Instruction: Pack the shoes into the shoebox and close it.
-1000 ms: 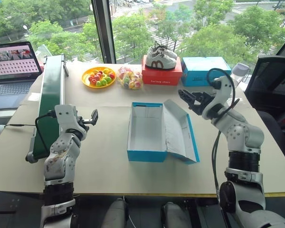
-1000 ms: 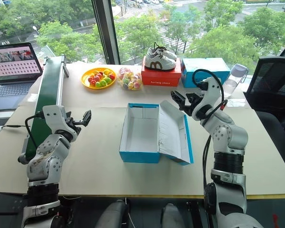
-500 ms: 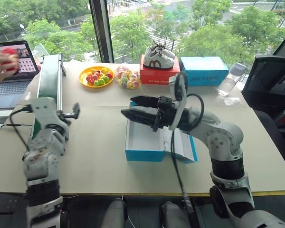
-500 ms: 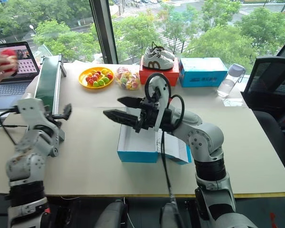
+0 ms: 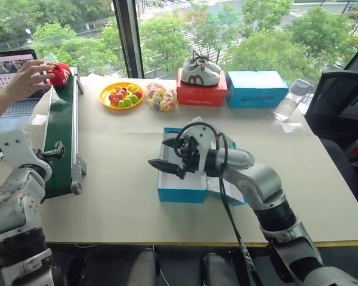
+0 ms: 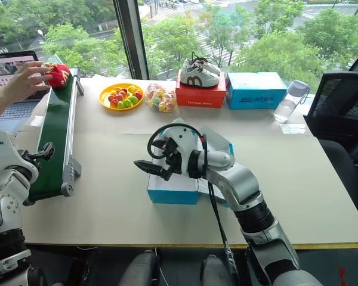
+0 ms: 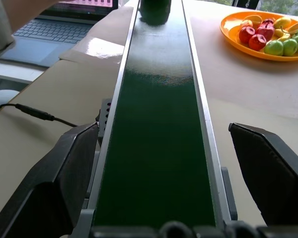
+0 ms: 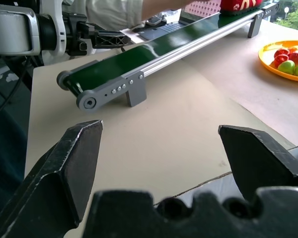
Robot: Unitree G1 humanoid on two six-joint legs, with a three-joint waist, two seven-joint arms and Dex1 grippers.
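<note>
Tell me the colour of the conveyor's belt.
Dark green, framed by silver-grey side rails. The conveyor belt shows best in the left wrist view.

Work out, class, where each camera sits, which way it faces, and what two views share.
Head views: from the robot's head, facing forward and down over the table, both arms showing.
Left wrist view: along the left gripper up the green conveyor.
Right wrist view: along the right gripper toward the conveyor.
Shared: conveyor and fruit plate.

shoebox (image 5: 182, 189) interior hidden behind right gripper (image 5: 161, 162), red shoe (image 5: 59, 74) half covered by person's hand (image 5: 30, 77), laptop (image 5: 9, 65) cut by frame edge
</note>
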